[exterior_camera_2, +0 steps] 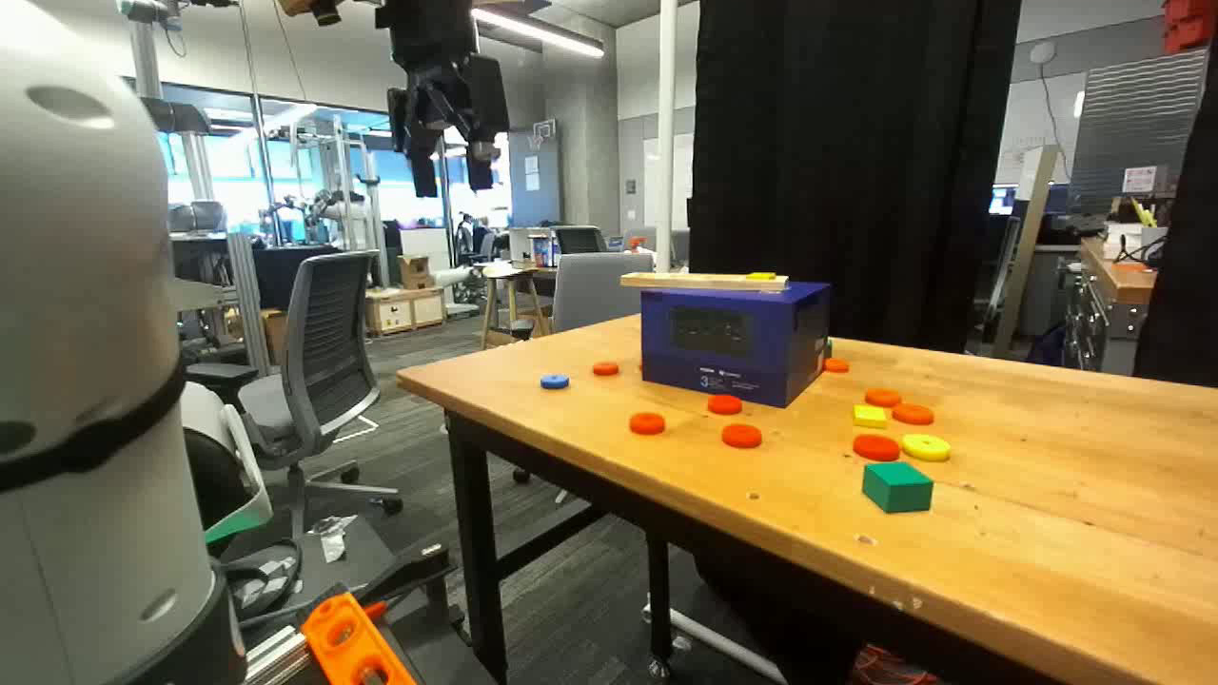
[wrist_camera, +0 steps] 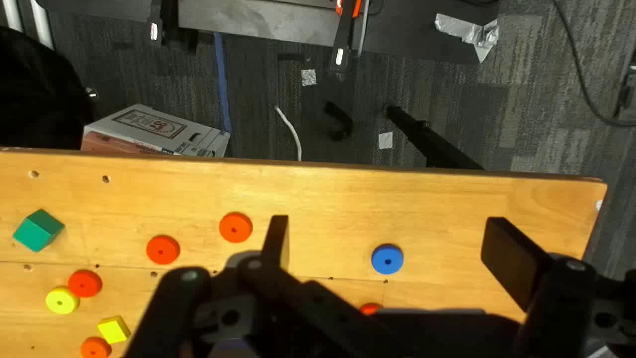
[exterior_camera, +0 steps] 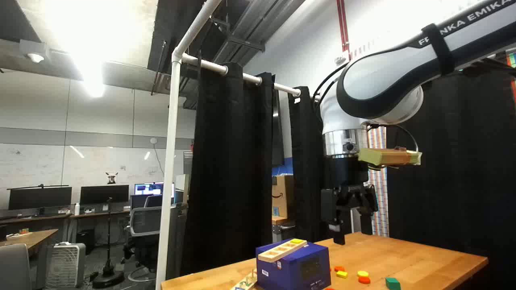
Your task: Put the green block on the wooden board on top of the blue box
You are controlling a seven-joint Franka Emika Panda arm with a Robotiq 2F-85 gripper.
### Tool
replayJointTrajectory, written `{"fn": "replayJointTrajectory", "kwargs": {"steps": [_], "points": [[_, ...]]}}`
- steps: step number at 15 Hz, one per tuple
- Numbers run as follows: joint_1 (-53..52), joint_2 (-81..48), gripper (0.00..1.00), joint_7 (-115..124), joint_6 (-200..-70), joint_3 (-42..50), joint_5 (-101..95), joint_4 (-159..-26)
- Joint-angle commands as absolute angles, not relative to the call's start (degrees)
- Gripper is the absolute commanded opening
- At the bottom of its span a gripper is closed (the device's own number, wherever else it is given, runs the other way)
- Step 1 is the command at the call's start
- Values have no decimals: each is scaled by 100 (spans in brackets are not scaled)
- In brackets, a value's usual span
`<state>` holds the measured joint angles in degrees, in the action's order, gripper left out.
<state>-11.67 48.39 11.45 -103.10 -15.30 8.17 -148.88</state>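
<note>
The green block (exterior_camera_2: 896, 487) sits on the wooden table near its front edge. It also shows in an exterior view (exterior_camera: 392, 283) and at the far left of the wrist view (wrist_camera: 38, 230). The blue box (exterior_camera_2: 733, 344) stands on the table, also in an exterior view (exterior_camera: 296, 268). The narrow light wooden board (exterior_camera: 278, 252) with shallow slots lies across the box top, with a yellow block (exterior_camera: 297, 241) at one end; it is edge-on in an exterior view (exterior_camera_2: 690, 282). My gripper (exterior_camera: 352, 233) is open and empty, high above the table, away from the green block.
A blue disc (wrist_camera: 387, 259) lies below my gripper. Orange discs (exterior_camera_2: 741, 436), a yellow disc (exterior_camera_2: 926, 448) and a yellow block (exterior_camera_2: 869, 416) lie around the box and green block. A numbered wooden piece (exterior_camera: 246, 281) lies beside the box. The table's edge (wrist_camera: 348, 168) crosses the wrist view.
</note>
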Motion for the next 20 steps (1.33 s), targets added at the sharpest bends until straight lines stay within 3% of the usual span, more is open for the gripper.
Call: {"fn": "replayJointTrajectory", "kwargs": {"steps": [1, 13, 20], "points": [[-1164, 4843, 100, 1144, -10299, -1532, 816, -14842], [-1089, 4873, 100, 1252, -10322, -1525, 811, -14835], [-223, 4892, 100, 2052, -10747, -1151, 774, -15166]]}}
